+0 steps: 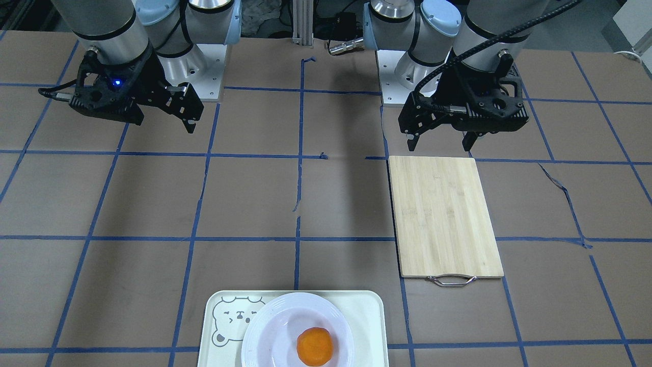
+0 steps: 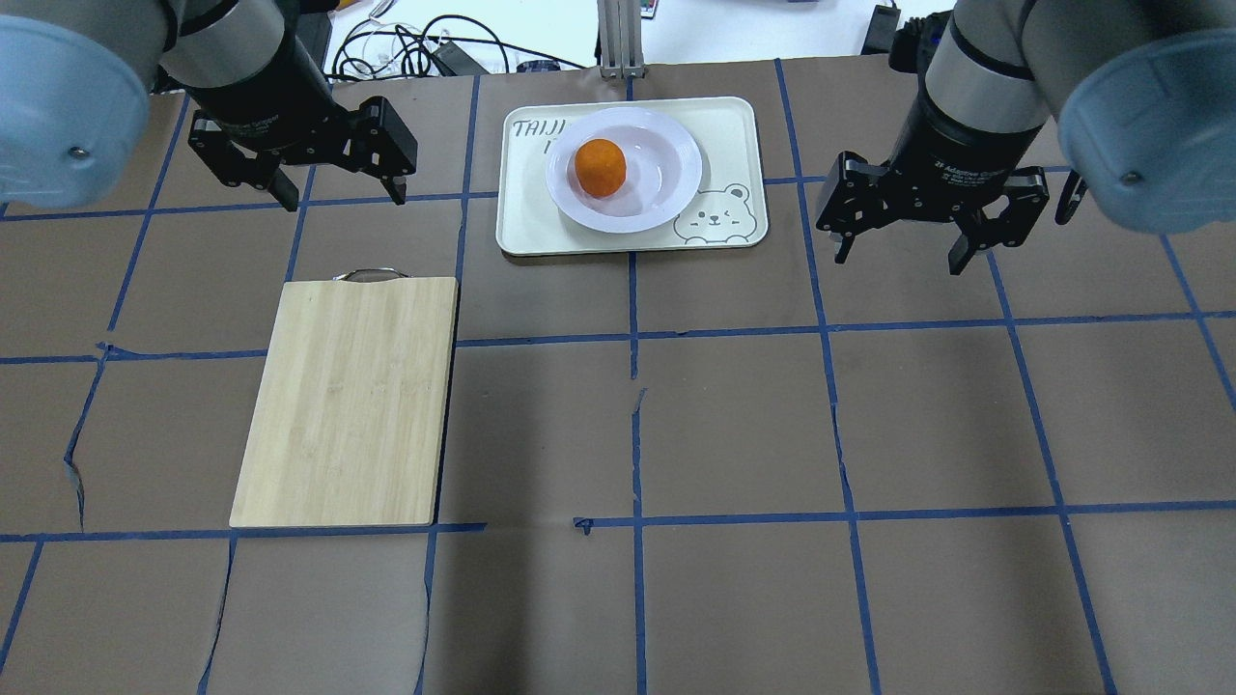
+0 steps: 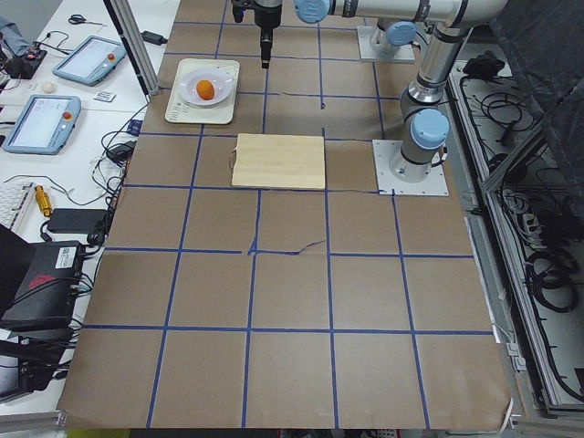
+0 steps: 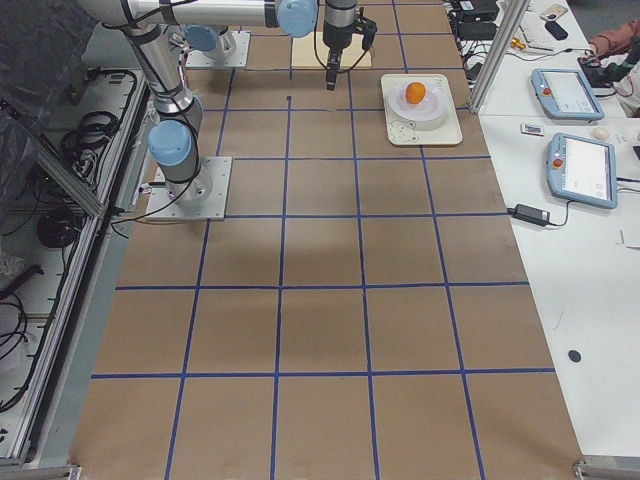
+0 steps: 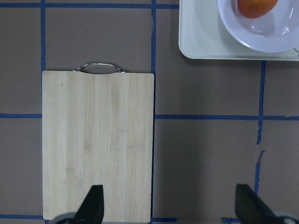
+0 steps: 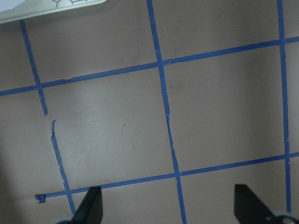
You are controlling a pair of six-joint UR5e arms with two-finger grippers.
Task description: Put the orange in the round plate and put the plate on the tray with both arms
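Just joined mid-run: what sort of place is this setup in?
Probably a robotics lab cell: a blue tape grid on the paper-covered table, teach pendants on the side bench, and loose cables beside the table.

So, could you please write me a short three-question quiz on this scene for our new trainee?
1. True or false: the orange lies in the plate.
2. Multiple choice: the plate rests on A) the board, B) the tray, C) the bare table.
3. Short answer: what do the left gripper and the right gripper hold?

Key: 1 true. 2 B. 3 nothing; both hang open and empty above the table, one on either side of the tray.
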